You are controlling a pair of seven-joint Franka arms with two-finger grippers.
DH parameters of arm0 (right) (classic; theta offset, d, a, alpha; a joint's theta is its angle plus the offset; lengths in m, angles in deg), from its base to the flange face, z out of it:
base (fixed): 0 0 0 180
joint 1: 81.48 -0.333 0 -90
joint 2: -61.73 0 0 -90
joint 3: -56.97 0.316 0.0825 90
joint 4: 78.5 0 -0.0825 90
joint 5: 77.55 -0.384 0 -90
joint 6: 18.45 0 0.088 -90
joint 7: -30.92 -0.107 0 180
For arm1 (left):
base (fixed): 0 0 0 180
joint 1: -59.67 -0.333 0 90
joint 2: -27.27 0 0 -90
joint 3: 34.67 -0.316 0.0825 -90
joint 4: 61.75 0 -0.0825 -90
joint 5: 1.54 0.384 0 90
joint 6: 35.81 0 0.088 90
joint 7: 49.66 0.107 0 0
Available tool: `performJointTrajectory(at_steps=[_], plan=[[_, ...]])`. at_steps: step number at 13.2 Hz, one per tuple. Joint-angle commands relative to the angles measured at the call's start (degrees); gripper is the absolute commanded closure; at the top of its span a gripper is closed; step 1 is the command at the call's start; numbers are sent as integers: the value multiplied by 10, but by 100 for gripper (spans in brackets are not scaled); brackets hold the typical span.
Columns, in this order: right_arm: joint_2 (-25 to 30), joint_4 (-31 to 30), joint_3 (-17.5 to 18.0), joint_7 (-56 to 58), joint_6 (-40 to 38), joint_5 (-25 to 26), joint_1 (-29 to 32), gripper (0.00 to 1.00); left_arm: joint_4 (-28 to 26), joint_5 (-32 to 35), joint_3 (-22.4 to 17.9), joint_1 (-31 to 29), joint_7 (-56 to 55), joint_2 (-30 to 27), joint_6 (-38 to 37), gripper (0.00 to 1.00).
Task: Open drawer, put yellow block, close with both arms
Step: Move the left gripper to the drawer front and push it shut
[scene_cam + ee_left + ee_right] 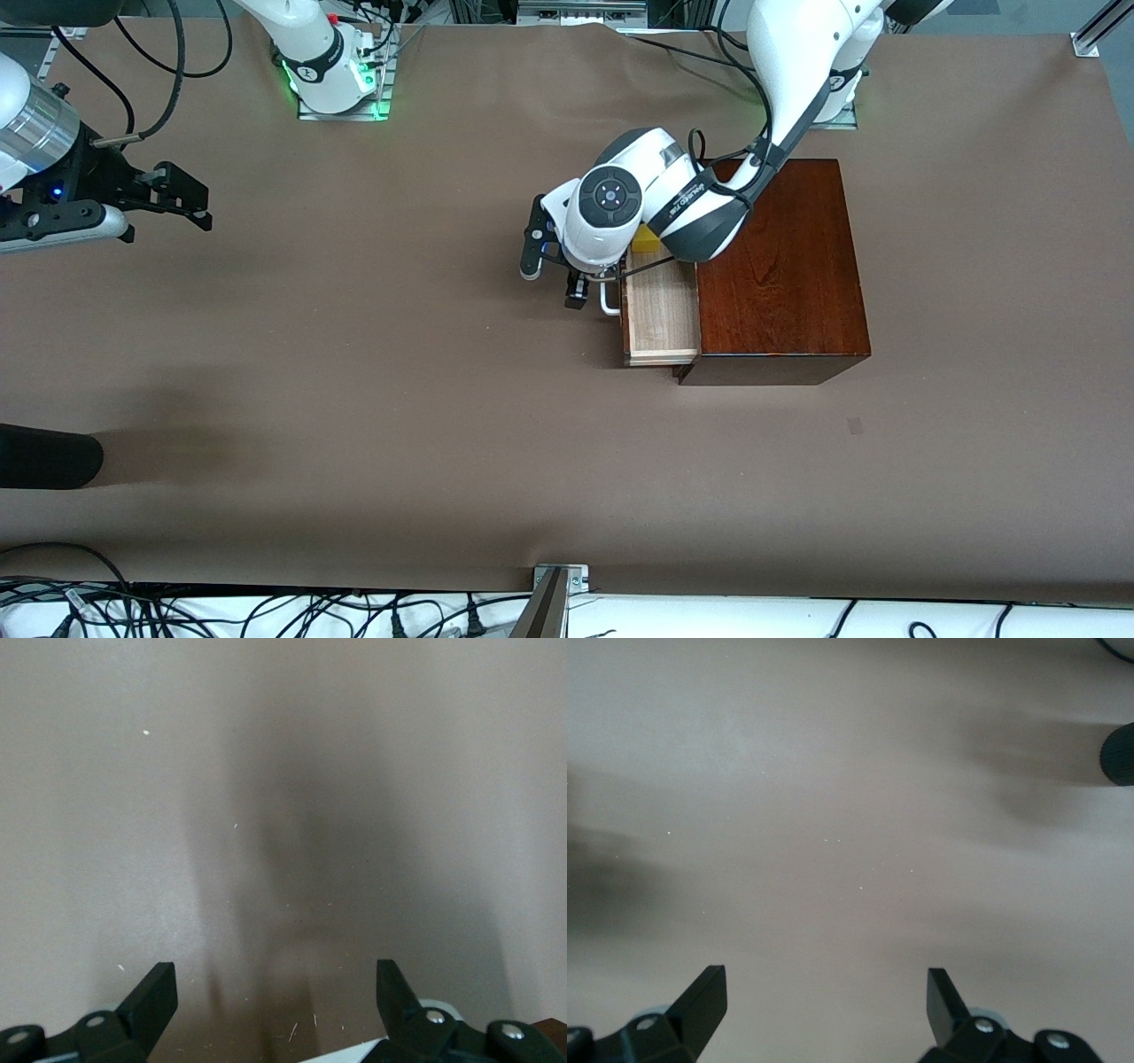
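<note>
White jointed shells with dark grey bands at the joints, black cables looped alongside. Black two-finger left gripper (578, 285), silver screws at the finger roots. Black right gripper (182, 197) under a silver wrist ring, blue light nearby. Green glow at the bases.

A: What carries everything?

B: A wide table (354, 372) covered edge to edge in plain brown sheeting.

A: What rests directly on it?

B: A glossy dark mahogany box (780, 275), toward the left arm's end. Its drawer (660, 319) is pulled out, showing a pale wood tray. A small dark mark (855, 426) lies nearer the front camera than the box.
</note>
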Motion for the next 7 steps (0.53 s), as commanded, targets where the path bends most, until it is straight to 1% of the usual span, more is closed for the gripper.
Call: performJointTrajectory(at_steps=[1,2,4,5,7], plan=[[0,6,4,-9,-10,7,4,0,-3,11,-7,6,15,3,-18,0],[0,6,3,-9,-10,7,4,0,-3,12,-11,5,15,3,-42,0],[0,6,2,-10,-10,7,5,0,0,52,-16,2,14,0,-91,0],[0,5,-2,-10,-10,7,4,0,0,59,-16,1,14,0,-108,0],[0,5,-3,-10,-10,7,5,0,0,70,-27,0,14,0,-123,0]])
